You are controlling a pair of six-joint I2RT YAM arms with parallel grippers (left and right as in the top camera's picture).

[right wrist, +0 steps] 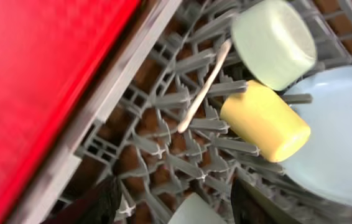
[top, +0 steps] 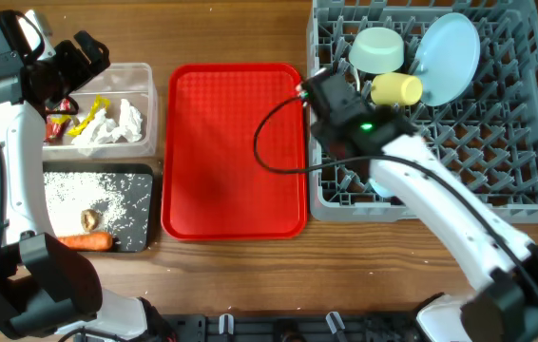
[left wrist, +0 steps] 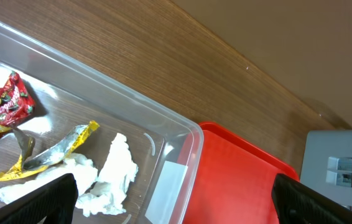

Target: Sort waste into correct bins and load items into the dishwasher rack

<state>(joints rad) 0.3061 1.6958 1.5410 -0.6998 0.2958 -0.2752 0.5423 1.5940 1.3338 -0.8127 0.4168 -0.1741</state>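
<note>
My left gripper is open and empty above the clear bin. That bin holds red wrappers, a yellow wrapper and white tissue. The black bin holds rice and a nut; the carrot lies at its front edge. My right gripper is part open above the grey rack, with a pale-blue bowl below its fingers. The rack also holds another bowl, the yellow cup, the plate and the white spoon.
The flat red tray lies between the bins and the rack. The rack's upright pegs are below my right fingers. The right arm's cable loops over the tray's right edge.
</note>
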